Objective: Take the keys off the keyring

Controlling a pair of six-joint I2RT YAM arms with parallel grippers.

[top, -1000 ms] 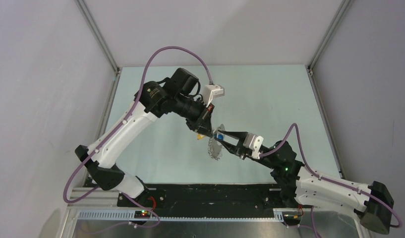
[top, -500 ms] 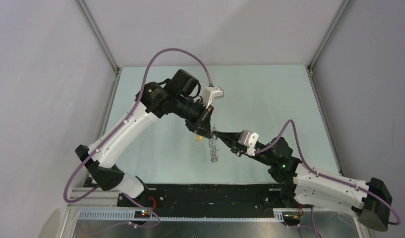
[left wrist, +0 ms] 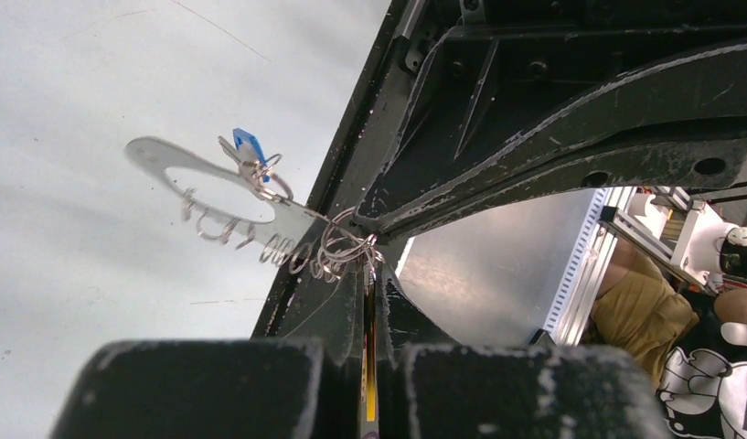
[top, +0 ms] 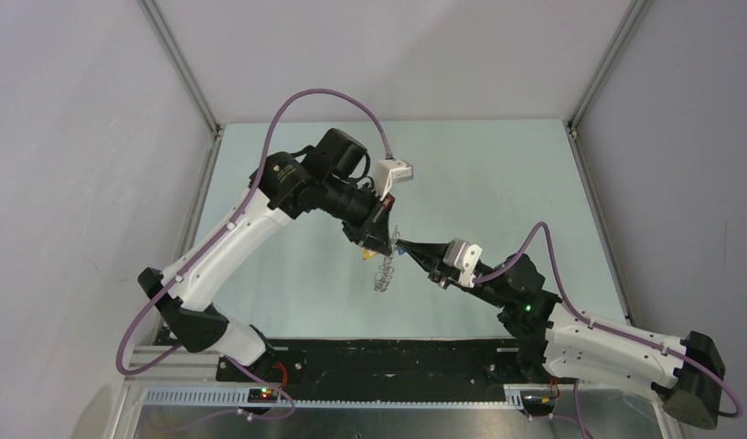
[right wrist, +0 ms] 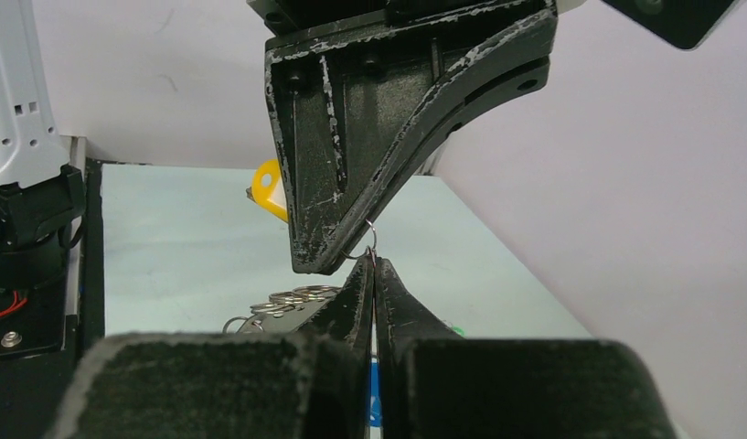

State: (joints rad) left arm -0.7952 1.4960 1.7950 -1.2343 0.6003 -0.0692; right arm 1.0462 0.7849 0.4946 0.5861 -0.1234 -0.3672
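- Tan-grey keyring [left wrist: 148, 154] is shown flat-on only by the left wrist view: a loop with small rings [left wrist: 225, 229] strung along its lower edge and a blue tag [left wrist: 249, 144] at its upper edge.
- From the top view the keyring [top: 384, 273] is made out only as a small tangle of wire, suspended just below the two gripper tips over the table [top: 497, 183].
- By the right wrist view only a few rings [right wrist: 292, 297] and part of the loop are shown, low and left of the fingers; the rest of the loop is hidden there.
- A yellow tag [right wrist: 271, 190] is shown plainly by the right wrist view, sticking out behind the left gripper [right wrist: 337, 256]. In the left wrist view it is seen only as a yellow sliver in the gap between the fingers.
- The left gripper [left wrist: 367, 270] is closed, with the yellow tag clamped edge-on between its fingers.
- The right gripper [right wrist: 374, 270] is closed too, finger pressed against finger. One wire ring [right wrist: 371, 240] stands at its tip, and whether it is pinched cannot be told.
- The two grippers are set tip to tip, all but touching, in all three views.
- The keyring's near end, bunched with rings, is found right at the left gripper's tip. From there the loop is stretched away to the left and upward in the left wrist view.
- The right gripper [left wrist: 369, 215] is placed just above that bunched end, and the blue tag lies well along the loop, apart from both grippers.
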